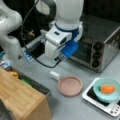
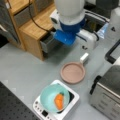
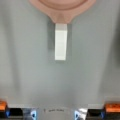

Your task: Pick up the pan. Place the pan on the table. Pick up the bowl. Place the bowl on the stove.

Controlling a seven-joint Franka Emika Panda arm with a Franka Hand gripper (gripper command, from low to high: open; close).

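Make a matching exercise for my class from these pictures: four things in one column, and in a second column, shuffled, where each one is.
Things:
1. pan
2. bowl
3. carrot
4. gripper

Places:
A. inside the bowl
B. in the air above the pan's white handle
C. flat on the grey table
D. on the small white stove

Right pairs: 1-C, 2-D, 3-A, 4-B

Both front views show the pan on the table beside the stove, with the bowl on the burner. The gripper holds nothing.
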